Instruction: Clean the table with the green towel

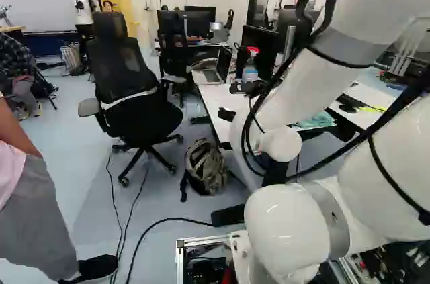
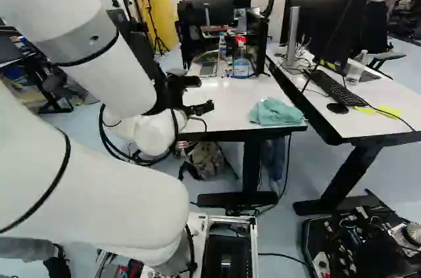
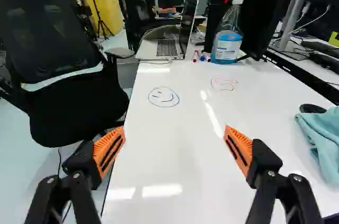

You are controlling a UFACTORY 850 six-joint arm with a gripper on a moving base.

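Across the wrist view, the hand (image 2: 206,93) comes first, fingers wide apart at the left side of the white table (image 2: 227,104); ahead of it are a blue smiley face (image 3: 163,97) and a red scribble (image 3: 223,84). Farther back stands a spray bottle (image 2: 241,66). The green towel (image 2: 276,112) lies bunched at the near right corner, a mouse (image 2: 337,108) beyond.

Right base view: see towel (image 2: 276,112) on table (image 2: 227,104), at near right corner. Find mouse (image 2: 337,108) before keyboard (image 2: 335,89) on desk (image 2: 395,97), right of table. Wrist view: note laptop (image 3: 168,48) and spray bottle (image 3: 228,48) at table's far end, markers (image 3: 203,57) between, drawings (image 3: 164,97) before them. Left base view: spot chair (image 1: 127,62) left of table, backpack (image 1: 209,168) on floor (image 1: 74,116) between.
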